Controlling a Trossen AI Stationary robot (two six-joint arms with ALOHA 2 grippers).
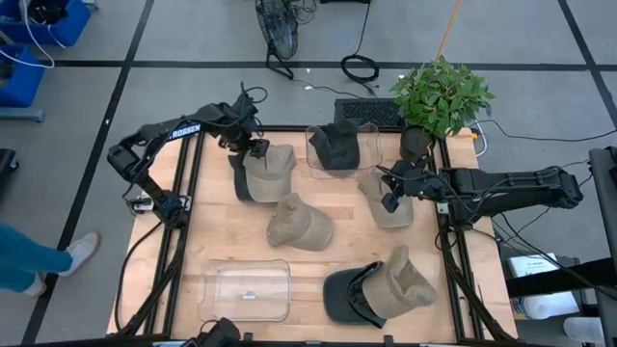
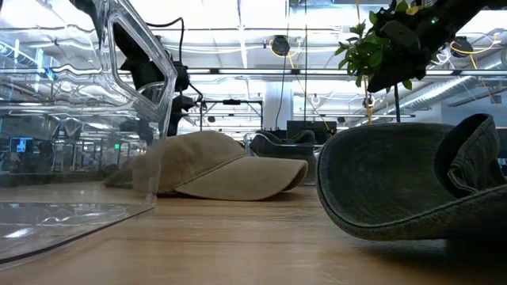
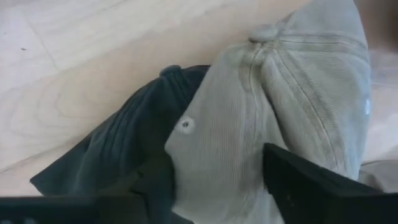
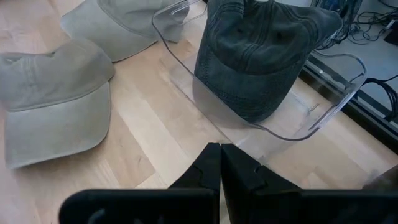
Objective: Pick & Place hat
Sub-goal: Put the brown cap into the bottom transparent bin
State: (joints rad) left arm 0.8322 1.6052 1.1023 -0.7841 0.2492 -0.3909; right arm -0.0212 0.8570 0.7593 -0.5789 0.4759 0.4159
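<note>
Looking straight down, the high view shows the whole desk (image 1: pixel 222 241) with hats scattered across it: a tan cap lying on a dark cap at the far left (image 1: pixel 262 172), a tan cap in the middle (image 1: pixel 300 223), a tan cap near the right (image 1: pixel 386 202), a dark-and-tan pair at the near right (image 1: pixel 381 289), and a dark hat (image 1: pixel 337 145) inside the far clear bin (image 1: pixel 371 154). A second clear bin (image 1: pixel 246 289) sits at the near left. That makes about seven hats and two bins. The left hand (image 1: pixel 256 148) is down on the far-left pair; the right hand (image 1: pixel 391 200) hangs over the right tan cap, beside a potted plant (image 1: pixel 442 96).

The low view alone shows the room behind, with the near bin's wall (image 2: pixel 135 95), the middle tan cap (image 2: pixel 218 166) and a dark brim (image 2: pixel 396 186) close up.

The left wrist view shows what the others hide: the left hand's fingers (image 3: pixel 311 186) parted around the tan crown (image 3: pixel 280 112), the dark cap (image 3: pixel 118 149) beneath it; whether they pinch the cloth I cannot tell.

The right wrist view shows the right hand (image 4: pixel 220 163) clenched and empty, above bare wood, facing the binned dark hat (image 4: pixel 261 56).
</note>
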